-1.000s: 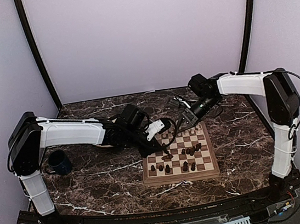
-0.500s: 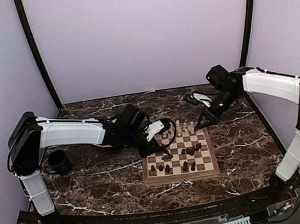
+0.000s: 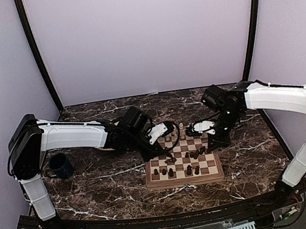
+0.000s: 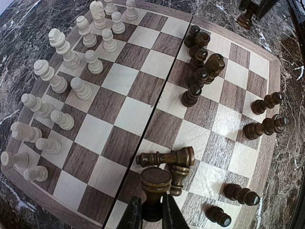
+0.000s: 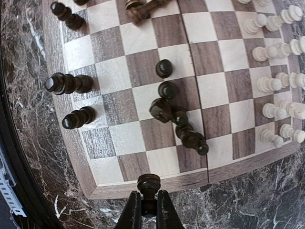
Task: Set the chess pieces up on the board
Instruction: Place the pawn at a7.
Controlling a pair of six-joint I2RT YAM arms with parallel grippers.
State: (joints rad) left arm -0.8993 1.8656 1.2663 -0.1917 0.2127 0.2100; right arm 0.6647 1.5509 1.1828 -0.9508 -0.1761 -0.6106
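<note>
Top external camera sat high on the near side of the board (image 3: 184, 181), tilted down and forward, far enough back to take in the whole board. Left wrist camera hung close above the board's left part, facing its right edge. Right wrist camera hung close just outside the right border, facing left (mirror-opposed). All three views shared the board's central squares.

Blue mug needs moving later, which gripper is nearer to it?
Left. Both sit right of the blue mug: left gripper over the board's left side, right gripper at its right edge.
</note>
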